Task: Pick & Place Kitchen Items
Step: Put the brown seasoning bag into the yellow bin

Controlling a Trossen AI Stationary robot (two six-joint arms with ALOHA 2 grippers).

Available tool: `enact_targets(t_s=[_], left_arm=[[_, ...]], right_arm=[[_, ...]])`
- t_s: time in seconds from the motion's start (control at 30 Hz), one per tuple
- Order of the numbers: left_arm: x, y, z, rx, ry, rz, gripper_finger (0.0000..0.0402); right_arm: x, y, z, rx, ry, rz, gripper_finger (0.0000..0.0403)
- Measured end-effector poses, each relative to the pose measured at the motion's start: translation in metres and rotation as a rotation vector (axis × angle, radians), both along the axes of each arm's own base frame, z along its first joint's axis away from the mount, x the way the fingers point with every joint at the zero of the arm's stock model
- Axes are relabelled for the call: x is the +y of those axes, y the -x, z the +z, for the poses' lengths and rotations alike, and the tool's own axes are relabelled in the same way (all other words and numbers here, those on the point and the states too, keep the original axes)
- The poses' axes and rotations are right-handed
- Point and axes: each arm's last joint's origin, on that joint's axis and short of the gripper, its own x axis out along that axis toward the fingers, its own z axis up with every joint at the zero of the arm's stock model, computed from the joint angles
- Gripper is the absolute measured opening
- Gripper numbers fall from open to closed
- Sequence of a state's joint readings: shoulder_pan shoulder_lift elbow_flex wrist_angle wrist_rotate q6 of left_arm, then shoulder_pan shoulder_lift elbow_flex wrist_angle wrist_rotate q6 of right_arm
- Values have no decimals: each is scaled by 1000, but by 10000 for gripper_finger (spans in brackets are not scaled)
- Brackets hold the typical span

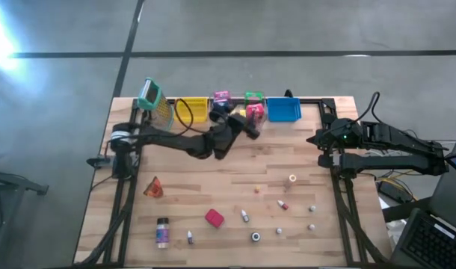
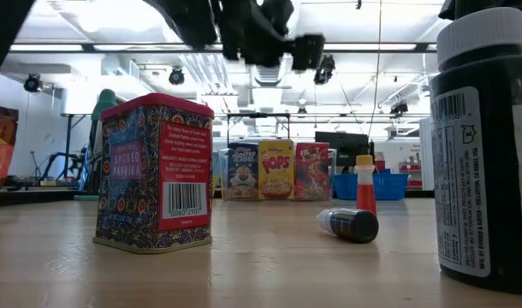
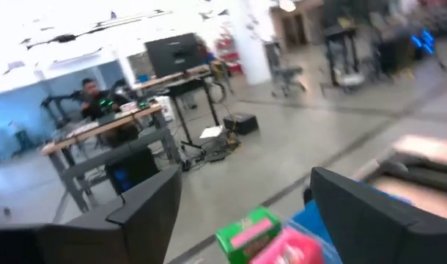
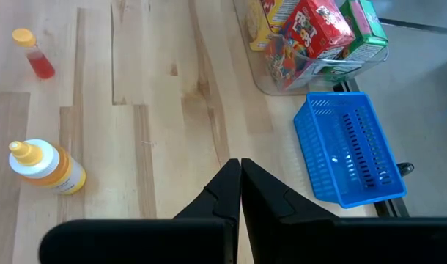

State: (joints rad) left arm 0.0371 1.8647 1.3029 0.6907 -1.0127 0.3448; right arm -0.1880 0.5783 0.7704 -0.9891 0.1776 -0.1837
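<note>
Overhead: left gripper (image 1: 252, 127) hangs over the boxes (image 1: 252, 110) at table's far edge, touching nothing visible. Left wrist: fingers (image 3: 146, 213) spread wide, empty, above green box (image 3: 249, 231). Right wrist: right gripper (image 4: 239, 180) pressed closed, empty, near table's right edge.

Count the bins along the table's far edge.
3: a yellow bin, a clear bin of mini boxes beside it under the left tool, and a blue bin rightmost.
</note>
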Motion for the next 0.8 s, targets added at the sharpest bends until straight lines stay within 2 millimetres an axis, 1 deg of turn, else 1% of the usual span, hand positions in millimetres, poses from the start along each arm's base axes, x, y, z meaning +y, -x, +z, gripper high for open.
enact_targets(t_s=[0.07, 0.13, 0.2, 0.27, 0.43, 0.53, 0.67, 0.73, 0.8], left_arm=[[-18, 8, 9, 75, 11, -43, 300], [-36, 18, 15, 112, 55, -88, 299], [-50, 30, 16, 150, 104, -122, 298], [-59, 43, 14, 176, 151, -139, 298], [-69, 75, 8, 74, 325, -145, 298], [-75, 89, -4, 43, 423, -164, 298], [-79, 100, -7, -24, 514, -216, 298], [-82, 100, -7, -47, 547, -246, 298], [-85, 99, -11, -30, 560, -261, 298]], right_arm=[[0, 0, 0, 1, 0, 0, 8], [0, 0, 0, 0, 0, 0, 8], [0, 0, 0, 0, 0, 0, 8], [0, 0, 0, 0, 0, 0, 8], [0, 0, 0, 0, 0, 0, 8], [0, 0, 0, 0, 0, 0, 8], [0, 0, 0, 0, 0, 0, 8], [0, 0, 0, 0, 0, 0, 8], [0, 0, 0, 0, 0, 0, 8]])
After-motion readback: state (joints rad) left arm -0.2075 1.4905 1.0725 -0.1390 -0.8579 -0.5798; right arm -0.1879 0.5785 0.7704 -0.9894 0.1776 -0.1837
